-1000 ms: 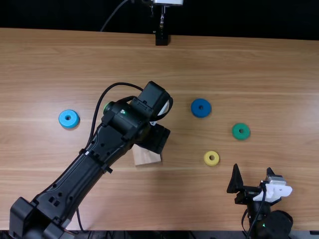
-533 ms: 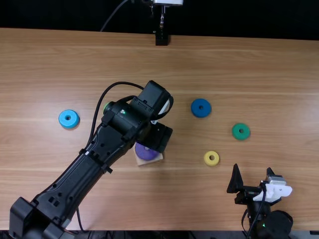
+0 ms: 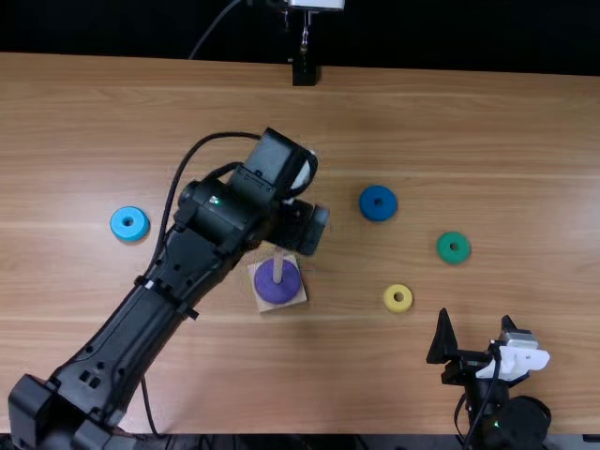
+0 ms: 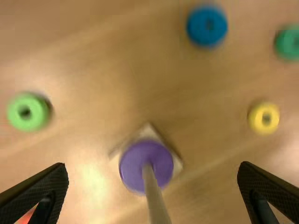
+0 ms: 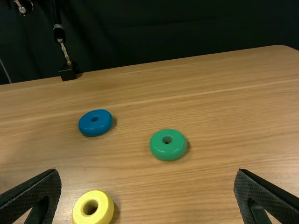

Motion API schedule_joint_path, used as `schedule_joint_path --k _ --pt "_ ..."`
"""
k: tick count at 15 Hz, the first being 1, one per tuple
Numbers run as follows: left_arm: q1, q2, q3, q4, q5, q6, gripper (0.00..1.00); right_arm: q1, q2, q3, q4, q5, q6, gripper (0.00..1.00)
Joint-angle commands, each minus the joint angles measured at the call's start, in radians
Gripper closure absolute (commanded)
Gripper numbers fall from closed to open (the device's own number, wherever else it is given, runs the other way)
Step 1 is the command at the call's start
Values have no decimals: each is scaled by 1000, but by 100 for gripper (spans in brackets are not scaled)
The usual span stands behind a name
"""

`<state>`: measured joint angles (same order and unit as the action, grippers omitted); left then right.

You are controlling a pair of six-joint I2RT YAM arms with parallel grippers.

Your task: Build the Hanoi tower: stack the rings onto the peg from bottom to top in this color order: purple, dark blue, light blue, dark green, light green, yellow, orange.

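Light-blue ring [image 3: 118, 223] is lying flat; left arm is slanting in, its gripper [image 3: 302, 228] spreading wide, gripping nothing; smooth purple ring [image 3: 287, 289] is circling wooden peg [image 3: 277, 263] on square base [image 3: 300, 297]; right gripper [image 3: 475, 320] is gaping wide, empty, near table's edge.

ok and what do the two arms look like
Both the left arm and right arm are black, with black cables and a white part near the jaws. The left has blocky joints and a small green light. The jaws are black and tapering with textured faces.
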<state>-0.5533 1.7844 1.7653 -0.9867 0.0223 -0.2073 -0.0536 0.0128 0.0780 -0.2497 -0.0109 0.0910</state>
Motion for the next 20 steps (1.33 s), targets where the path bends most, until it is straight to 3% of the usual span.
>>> schedule_joint_path --k 1,2,4,9,11,12,15,16,20 --pt "55 -77 28 63 -4 5 0 -12 -13 -64 -72 -2 3 0" --pt "96 -129 -4 138 -9 5 0 -12 -13 -63 -72 -2 1 0" --pt "178 -195 -122 223 3 5 0 -12 -13 -64 -72 -2 1 0" --pt "417 -490 -415 239 -22 10 0 -12 -13 -64 -72 -2 3 0" --pt "477 -599 -584 350 -15 14 0 -12 -13 -64 -72 -2 3 0" --pt "480 -654 -687 468 -11 38 0 -12 -13 -64 -72 -2 1 0" --pt "481 -844 -943 782 -13 224 0 -12 -13 -64 -72 -2 1 0" --pt "486 -910 -1001 799 -13 244 0 -12 -13 -64 -72 -2 3 0" --pt "483 -1149 -1233 793 -19 252 0 -12 -13 -64 -72 -2 1 0"
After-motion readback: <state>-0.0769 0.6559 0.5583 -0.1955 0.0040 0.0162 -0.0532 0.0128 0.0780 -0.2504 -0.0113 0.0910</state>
